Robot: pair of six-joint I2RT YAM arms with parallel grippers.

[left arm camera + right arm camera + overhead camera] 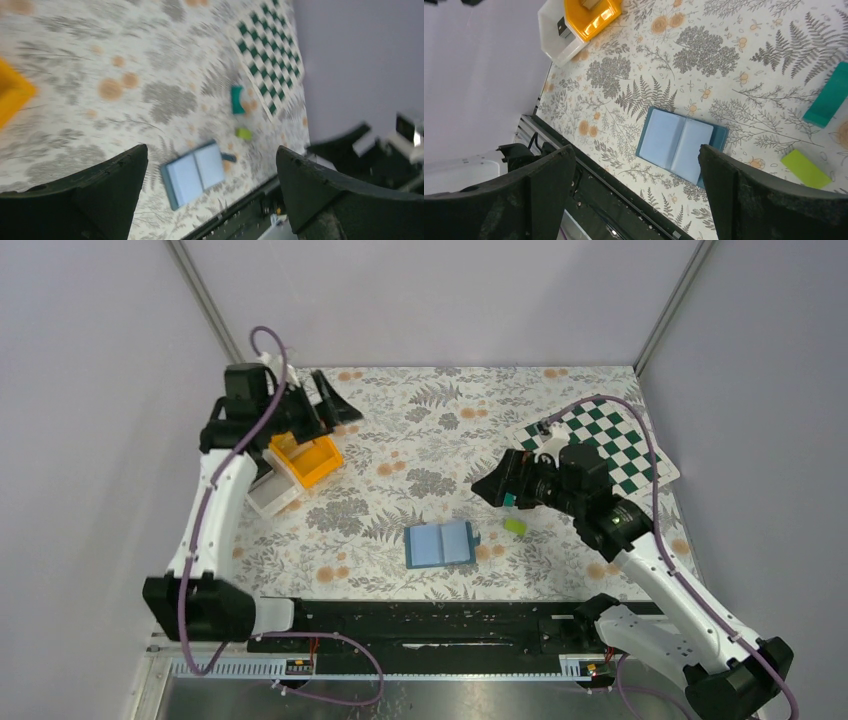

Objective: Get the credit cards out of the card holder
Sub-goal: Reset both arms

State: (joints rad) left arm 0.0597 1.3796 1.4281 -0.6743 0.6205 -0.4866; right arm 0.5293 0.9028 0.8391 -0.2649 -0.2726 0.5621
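The dark fingers of my right gripper (636, 155) fill the foreground, spread wide and holding nothing. Seen between them, the card holder (676, 145) lies open flat on the floral table (724, 50), pale blue pockets up. A teal card (828, 97) and a lime-green card (805, 169) lie near it, apart from each other. My left gripper (211, 150) is likewise spread and empty, by the orange bin (591, 15).

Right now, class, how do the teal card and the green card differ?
Colour: the teal card is dark blue-green, while the green card is bright lime.
Size: the teal card looks larger than the green card.
Place: the green card lies nearer the holder than the teal card does.
Both lie on the table, outside the holder and apart from each other.
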